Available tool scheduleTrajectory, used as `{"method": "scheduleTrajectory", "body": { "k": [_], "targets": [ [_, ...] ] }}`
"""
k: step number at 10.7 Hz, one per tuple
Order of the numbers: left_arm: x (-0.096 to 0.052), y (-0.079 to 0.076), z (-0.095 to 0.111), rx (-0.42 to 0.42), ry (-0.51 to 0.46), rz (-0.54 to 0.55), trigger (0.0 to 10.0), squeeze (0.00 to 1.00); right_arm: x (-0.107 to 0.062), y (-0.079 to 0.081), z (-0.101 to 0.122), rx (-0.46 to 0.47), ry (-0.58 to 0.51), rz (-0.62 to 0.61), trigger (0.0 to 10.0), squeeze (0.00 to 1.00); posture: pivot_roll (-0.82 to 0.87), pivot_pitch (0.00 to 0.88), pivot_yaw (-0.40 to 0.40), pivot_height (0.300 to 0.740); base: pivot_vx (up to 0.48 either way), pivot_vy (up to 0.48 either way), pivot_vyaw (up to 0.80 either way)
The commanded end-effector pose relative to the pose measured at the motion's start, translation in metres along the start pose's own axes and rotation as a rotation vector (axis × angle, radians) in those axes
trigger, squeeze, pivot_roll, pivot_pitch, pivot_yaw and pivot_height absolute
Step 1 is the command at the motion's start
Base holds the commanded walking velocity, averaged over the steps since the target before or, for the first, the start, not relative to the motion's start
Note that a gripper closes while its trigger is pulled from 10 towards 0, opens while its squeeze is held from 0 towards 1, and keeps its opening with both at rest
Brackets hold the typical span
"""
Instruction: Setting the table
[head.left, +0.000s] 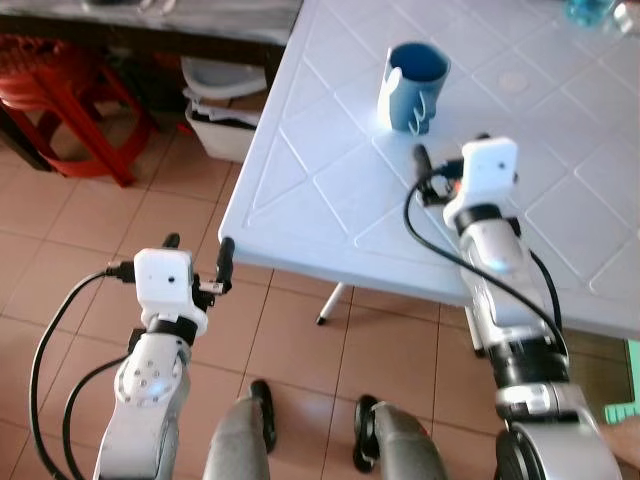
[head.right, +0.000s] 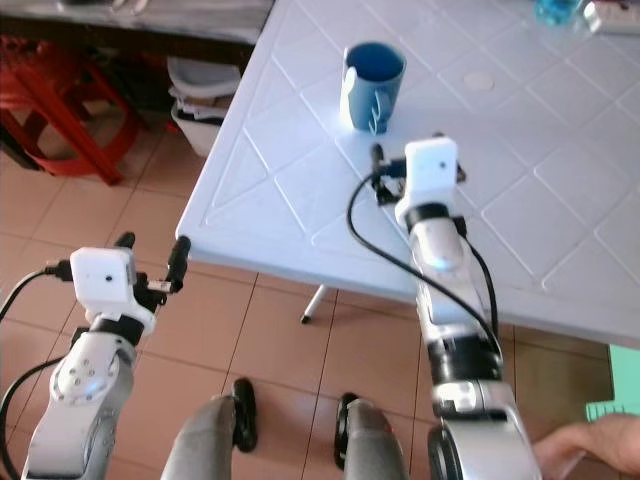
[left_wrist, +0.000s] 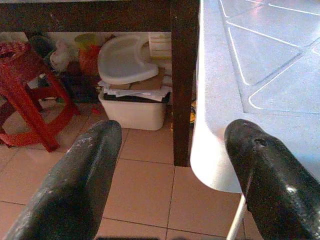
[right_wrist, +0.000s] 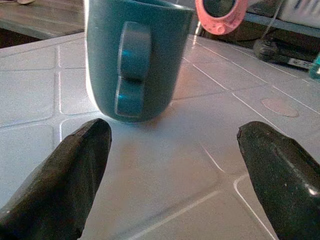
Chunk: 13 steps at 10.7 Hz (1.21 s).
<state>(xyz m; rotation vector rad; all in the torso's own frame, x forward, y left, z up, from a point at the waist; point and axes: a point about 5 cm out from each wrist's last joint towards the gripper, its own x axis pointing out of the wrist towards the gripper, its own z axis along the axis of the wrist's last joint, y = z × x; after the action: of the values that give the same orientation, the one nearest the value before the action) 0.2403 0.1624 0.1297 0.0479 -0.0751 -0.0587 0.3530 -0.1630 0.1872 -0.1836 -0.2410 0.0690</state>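
Terracotta floor tiles (head.left: 60, 260) up close, left gripper (head.left: 197, 262) spread wide off the white plastic table (head.left: 330, 190) corner, right gripper (right_wrist: 175, 165) gaping above the tabletop just short of the upright blue mug (head.left: 414, 86), red stool (head.left: 60, 100) and storage bin (left_wrist: 132, 107) beyond.

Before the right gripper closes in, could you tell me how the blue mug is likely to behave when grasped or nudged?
The blue mug looks rigid. Standing upright on the smooth white table, it may slide rather than tip. Its handle faces the open right gripper.
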Motion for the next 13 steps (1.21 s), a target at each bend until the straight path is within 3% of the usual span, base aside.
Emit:
{"method": "scheduleTrajectory", "body": {
  "k": [1, 4, 9, 10, 11, 13],
  "targets": [
    [-0.004, 0.0, -0.004, 0.003, 0.03, -0.001, 10.0, 0.0, 0.002, 0.003, 0.001, -0.012, -0.011, 0.033, 10.0, 0.0, 0.05, 0.329, 0.003, 0.74, 0.0, 0.0, 0.0],
    [-0.005, 0.0, -0.003, -0.002, 0.032, 0.01, 10.0, 0.0, 0.011, 0.014, 0.011, -0.038, -0.062, 0.126, 10.0, 0.0, 0.06, 0.332, 0.0, 0.74, 0.0, 0.0, 0.0],
    [-0.005, -0.002, -0.003, -0.009, 0.033, 0.011, 10.0, 0.0, 0.025, 0.011, 0.025, -0.057, -0.11, 0.134, 9.9, 0.0, 0.05, 0.339, -0.002, 0.74, 0.0, 0.0, 0.0],
    [-0.005, -0.002, -0.003, -0.01, 0.034, 0.013, 10.0, 0.0, 0.027, 0.008, 0.026, -0.052, -0.111, 0.13, 6.1, 0.0, 0.05, 0.34, -0.003, 0.74, 0.0, 0.0, 0.0],
    [-0.005, -0.002, -0.003, -0.011, 0.036, 0.012, 10.0, 0.0, 0.031, 0.005, 0.028, -0.043, -0.112, 0.124, 0.0, 0.0, 0.05, 0.343, -0.002, 0.74, 0.0, 0.0, 0.0],
    [-0.005, -0.002, -0.003, -0.011, 0.036, 0.01, 10.0, 0.0, 0.035, 0.004, 0.029, -0.026, -0.108, 0.12, 0.0, 0.0, 0.05, 0.348, -0.002, 0.74, 0.0, 0.0, 0.0]
  ]
}}
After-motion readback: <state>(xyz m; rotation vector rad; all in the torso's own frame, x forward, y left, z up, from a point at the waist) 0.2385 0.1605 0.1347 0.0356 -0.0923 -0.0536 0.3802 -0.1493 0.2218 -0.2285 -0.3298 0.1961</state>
